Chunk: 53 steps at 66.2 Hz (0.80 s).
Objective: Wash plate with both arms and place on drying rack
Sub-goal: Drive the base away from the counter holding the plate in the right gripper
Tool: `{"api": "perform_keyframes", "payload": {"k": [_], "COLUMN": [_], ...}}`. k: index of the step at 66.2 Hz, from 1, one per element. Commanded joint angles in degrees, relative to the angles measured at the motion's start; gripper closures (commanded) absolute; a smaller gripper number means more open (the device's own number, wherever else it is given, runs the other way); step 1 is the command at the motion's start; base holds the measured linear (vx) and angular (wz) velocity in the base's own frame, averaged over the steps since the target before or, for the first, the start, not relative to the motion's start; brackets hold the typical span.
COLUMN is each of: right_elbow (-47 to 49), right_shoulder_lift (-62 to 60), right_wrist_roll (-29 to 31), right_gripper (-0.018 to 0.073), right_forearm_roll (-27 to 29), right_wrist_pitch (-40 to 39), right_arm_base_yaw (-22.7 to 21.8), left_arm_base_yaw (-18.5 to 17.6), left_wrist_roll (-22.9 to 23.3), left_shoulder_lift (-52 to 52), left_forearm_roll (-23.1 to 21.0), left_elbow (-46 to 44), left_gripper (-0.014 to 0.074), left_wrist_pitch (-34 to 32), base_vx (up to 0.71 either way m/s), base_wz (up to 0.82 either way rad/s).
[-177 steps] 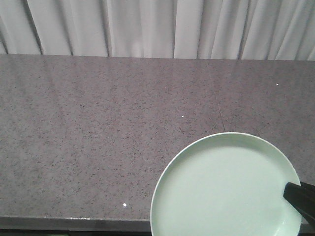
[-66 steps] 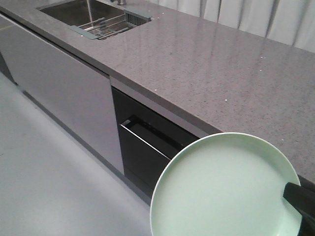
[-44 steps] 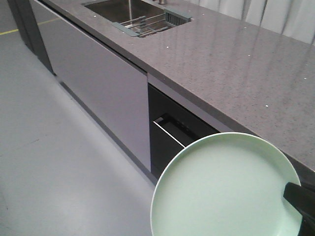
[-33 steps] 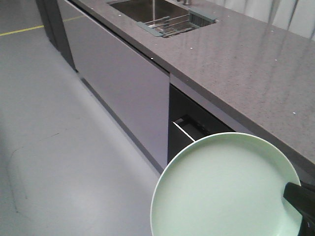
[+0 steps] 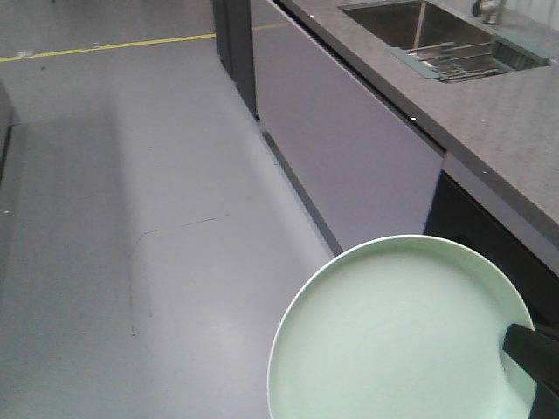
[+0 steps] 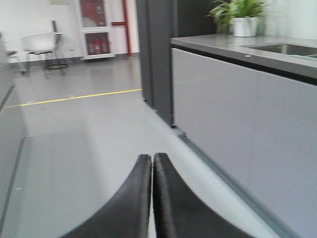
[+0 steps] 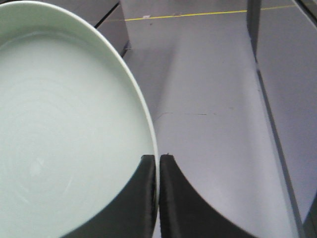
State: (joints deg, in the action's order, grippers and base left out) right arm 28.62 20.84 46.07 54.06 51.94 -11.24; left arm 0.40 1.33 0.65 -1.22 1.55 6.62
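Over the grey floor [image 5: 157, 218], beside the kitchen counter [image 5: 515, 131], the pale mint-green plate [image 5: 397, 336] is held by its rim, pinched edge-on by the right gripper [image 7: 157, 161]. The left gripper [image 6: 152, 159] is pressed together, empty. The drying rack [image 5: 463, 59] lies across the sink [image 5: 410, 22], well apart.

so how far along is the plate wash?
Done: the plate is gripped at its rim by the right pincer. In hand: it is held above the floor, short of the sink. Left: washing with the left pincer, shut and empty, then the drying rack.
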Motion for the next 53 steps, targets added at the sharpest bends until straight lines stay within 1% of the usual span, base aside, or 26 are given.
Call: {"api": "perform_keyframes", "payload": {"k": [1,34,53], "right_elbow": [1.4,1.4,1.4], "right_shoulder_lift": [0.5,0.5,0.5], "right_wrist_roll": [0.0,0.0,0.0], "right_gripper": [0.0561,0.0561,0.0561], "right_forearm_roll": [3.2,3.2,3.2], "right_wrist_pitch": [-2.5,-2.5,-2.5], "right_arm_base_yaw": [0.0,0.0,0.0], "left_arm_base_yaw": [0.0,0.0,0.0], "left_wrist_roll": [0.5,0.5,0.5], "left_shoulder_lift": [0.9,0.9,0.9], "left_forearm_roll": [-0.2,-0.2,-0.2], "left_elbow": [1.2,1.2,1.2], "left_gripper": [0.0602,0.0602,0.0602], "left_wrist_pitch": [-4.2,-4.2,-4.2], "base_vx": [0.10,0.13,0.18], "base_wz": [0.61,0.60,0.47]}}
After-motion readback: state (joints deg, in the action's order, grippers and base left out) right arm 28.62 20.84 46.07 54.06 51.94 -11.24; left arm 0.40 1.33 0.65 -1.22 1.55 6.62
